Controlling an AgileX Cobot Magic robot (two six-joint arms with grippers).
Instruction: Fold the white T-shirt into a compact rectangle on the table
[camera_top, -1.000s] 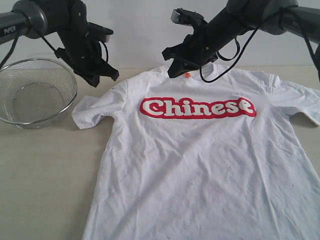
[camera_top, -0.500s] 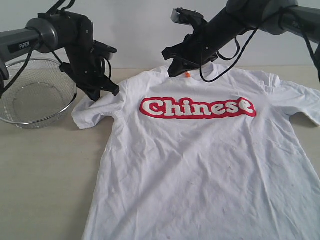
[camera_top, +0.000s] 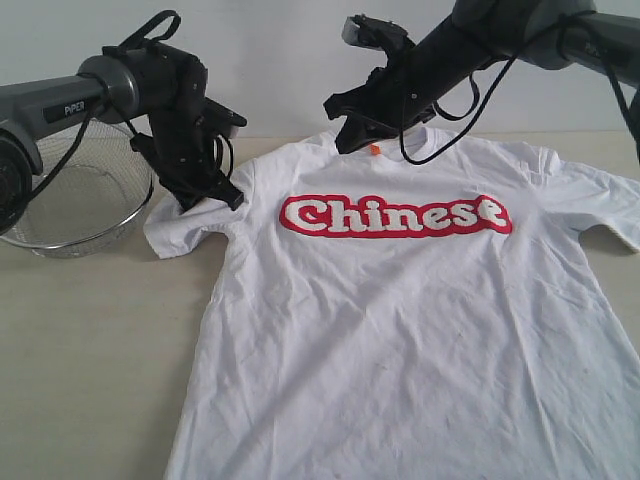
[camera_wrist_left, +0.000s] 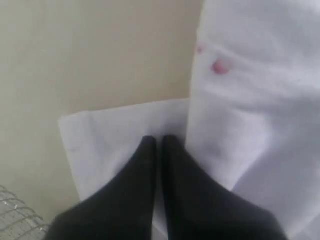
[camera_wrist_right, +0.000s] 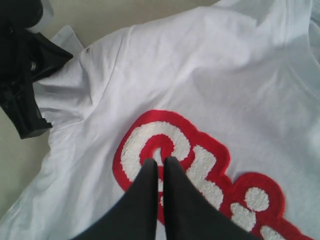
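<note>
My left gripper, pinched together, hangs over the sleeve of the white cotton T-shirt. My right gripper, together too, hangs over its red letters.

Left gripper lower, seemingly on sleeve

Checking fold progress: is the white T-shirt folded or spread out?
Spread: the white short-sleeved T-shirt lies flat, lettering up, both sleeves out, on the beige wood-grain table.

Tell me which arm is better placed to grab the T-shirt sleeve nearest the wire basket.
Left. The left pincer, shut, hangs over that sleeve of the white T-shirt, beside the basket; the right pincer, also shut, sits by the collar, farther off.
</note>
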